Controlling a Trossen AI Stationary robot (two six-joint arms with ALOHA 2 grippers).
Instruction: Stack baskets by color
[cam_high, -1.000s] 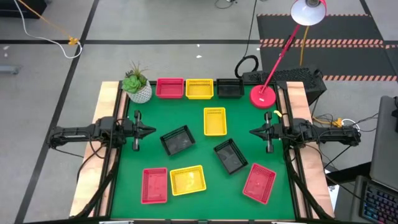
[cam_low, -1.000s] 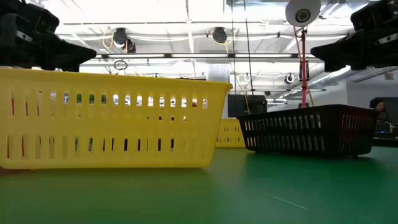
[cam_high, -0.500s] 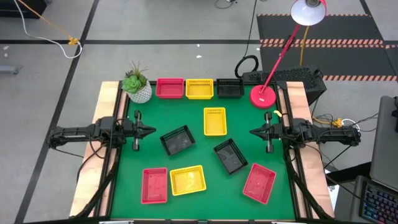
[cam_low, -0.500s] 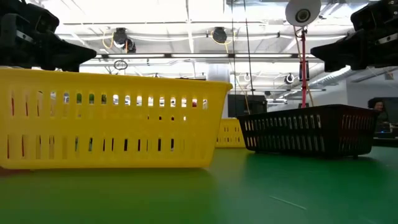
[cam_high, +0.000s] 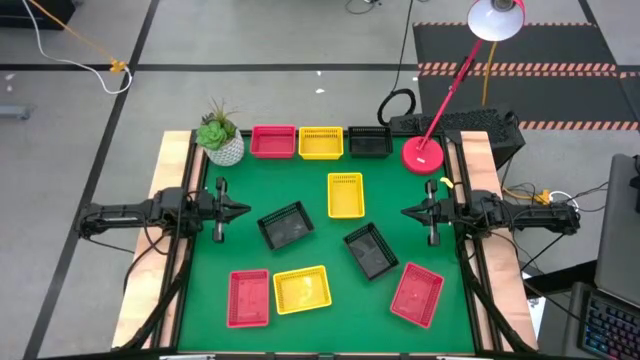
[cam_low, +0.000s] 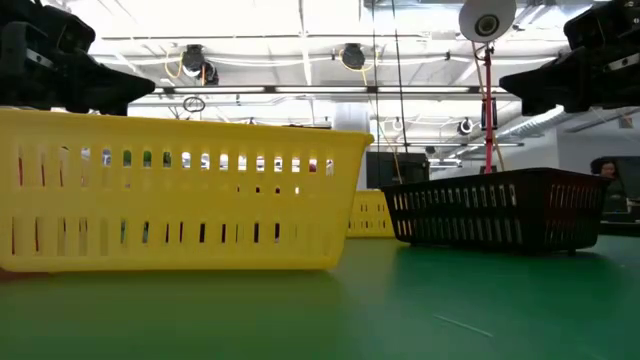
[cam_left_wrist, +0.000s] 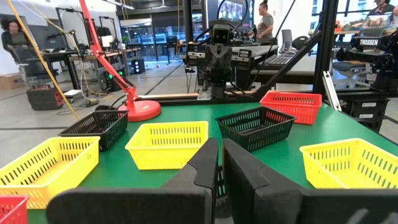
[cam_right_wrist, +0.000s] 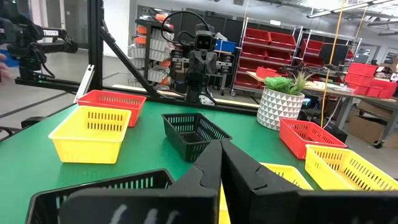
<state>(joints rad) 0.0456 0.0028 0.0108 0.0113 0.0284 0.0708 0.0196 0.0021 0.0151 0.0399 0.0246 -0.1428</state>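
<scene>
High view: nine baskets (cam_high: 345, 194) lie unstacked on the green table (cam_high: 200, 300), three in a far row, six scattered. Left gripper (cam_high: 244, 210) and right gripper (cam_high: 407, 212) hover at opposite edges, fingers pinched together, empty.

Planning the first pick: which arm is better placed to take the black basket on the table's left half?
Left. The left gripper waits right beside that black basket; the right gripper sits across the table, with another black basket closer to it.

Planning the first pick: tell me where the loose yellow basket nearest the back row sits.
In the high view, the yellow basket lies mid-table, just below the back row's yellow one, above the black basket.
</scene>
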